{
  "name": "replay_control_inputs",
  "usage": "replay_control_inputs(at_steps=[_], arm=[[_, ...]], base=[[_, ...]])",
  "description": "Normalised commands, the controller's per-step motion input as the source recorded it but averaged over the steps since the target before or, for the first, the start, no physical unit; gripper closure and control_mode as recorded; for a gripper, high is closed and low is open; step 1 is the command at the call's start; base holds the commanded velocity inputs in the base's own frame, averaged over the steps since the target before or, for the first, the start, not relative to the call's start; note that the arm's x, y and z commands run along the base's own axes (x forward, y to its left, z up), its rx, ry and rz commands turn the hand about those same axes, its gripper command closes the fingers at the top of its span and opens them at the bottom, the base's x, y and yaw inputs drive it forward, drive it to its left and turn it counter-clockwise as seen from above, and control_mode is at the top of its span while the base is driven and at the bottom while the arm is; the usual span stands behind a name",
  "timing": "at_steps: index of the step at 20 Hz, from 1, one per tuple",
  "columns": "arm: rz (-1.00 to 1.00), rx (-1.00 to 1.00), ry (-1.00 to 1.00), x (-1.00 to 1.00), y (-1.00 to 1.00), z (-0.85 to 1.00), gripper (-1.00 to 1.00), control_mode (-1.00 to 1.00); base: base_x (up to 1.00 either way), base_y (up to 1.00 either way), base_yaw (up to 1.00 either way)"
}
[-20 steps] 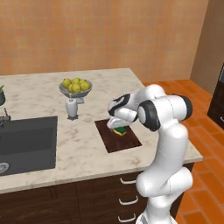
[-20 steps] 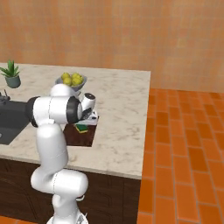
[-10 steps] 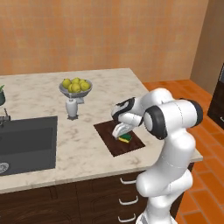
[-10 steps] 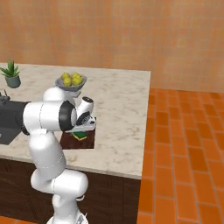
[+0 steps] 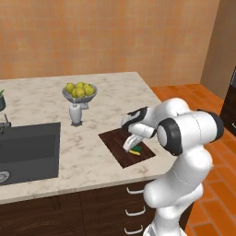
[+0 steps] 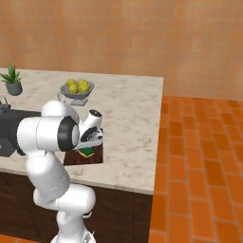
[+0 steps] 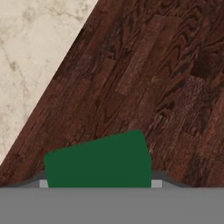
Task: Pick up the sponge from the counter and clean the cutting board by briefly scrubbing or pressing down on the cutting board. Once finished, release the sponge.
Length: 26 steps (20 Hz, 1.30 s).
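Note:
The sponge (image 5: 135,151), yellow with a dark green top, rests on the near right part of the dark brown cutting board (image 5: 114,140). My gripper (image 5: 132,144) comes down on it from above and is shut on it, the fingers at either side. In the right base view the sponge (image 6: 86,152) sits under the hand on the cutting board (image 6: 75,159). The hand view looks straight down: the sponge's green top (image 7: 98,162) lies between the fingertips, against the wood grain of the cutting board (image 7: 153,78), with beige counter (image 7: 30,52) at the upper left.
A stemmed bowl of lemons (image 5: 79,91) stands on the counter (image 5: 87,159) behind and left of the board. The dark grey sink basin (image 5: 27,150) is further left. A small potted plant (image 6: 13,81) stands at the far left. The counter's front edge runs just below the board.
The gripper has carried the sponge down and toward the near edge of the cutting board, so that it now sits low against the wood. The grip has stayed shut.

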Motion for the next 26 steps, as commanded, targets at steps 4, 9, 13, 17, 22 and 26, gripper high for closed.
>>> replay_control_inputs(at_steps=[4,9,13,17,22,26], arm=[[0.03,0.00,0.00,-0.57,0.00,0.00,1.00,-1.00],[0.00,0.04,0.00,-0.54,0.13,0.00,1.00,-1.00],[0.01,0.02,0.00,0.00,0.52,0.00,1.00,-1.00],[0.00,0.04,0.00,0.00,0.47,0.00,1.00,-1.00],[0.00,0.07,0.00,0.21,0.06,0.00,1.00,-1.00],[0.00,0.06,0.00,0.50,0.00,0.00,1.00,-1.00]], base=[[0.00,0.00,0.00],[0.00,0.00,0.00],[0.00,0.00,0.00],[0.00,0.00,0.00],[0.00,0.00,0.00],[0.00,0.00,0.00]])
